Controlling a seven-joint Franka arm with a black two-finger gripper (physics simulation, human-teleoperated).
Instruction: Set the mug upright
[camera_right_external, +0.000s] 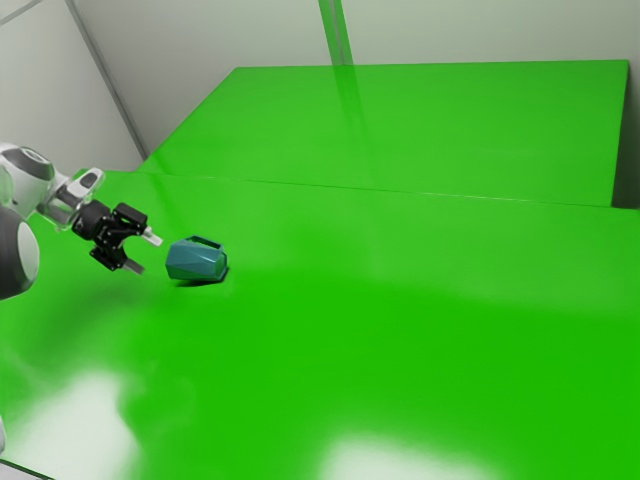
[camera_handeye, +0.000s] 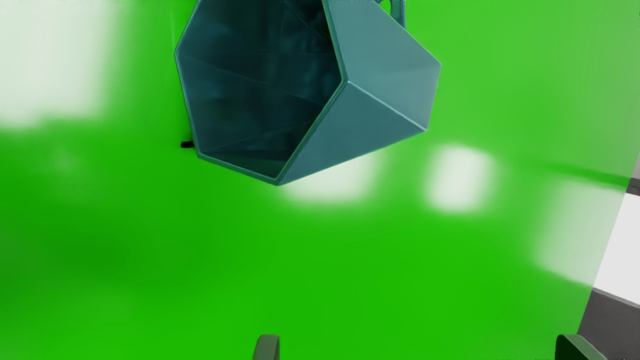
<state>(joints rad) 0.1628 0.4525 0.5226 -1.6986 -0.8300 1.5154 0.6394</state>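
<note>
A teal faceted mug (camera_right_external: 196, 261) lies on its side on the green table, with its handle on the upper side in the exterior view. Just to the exterior view's left of it is the gripper (camera_right_external: 148, 254), fingers spread and nothing between them. In the wrist view the mug (camera_handeye: 385, 85) shows its dark open mouth toward the hand, and part of the handle appears at the top edge. The gripper (camera_handeye: 415, 347) has its two tips wide apart there, with a stretch of table between them and the mug.
The green table (camera_right_external: 400, 340) extends around the mug. Behind it in the exterior view is another green surface (camera_right_external: 430, 125), beyond a thin seam. Pale walls stand farther back. A table edge runs near one fingertip in the wrist view.
</note>
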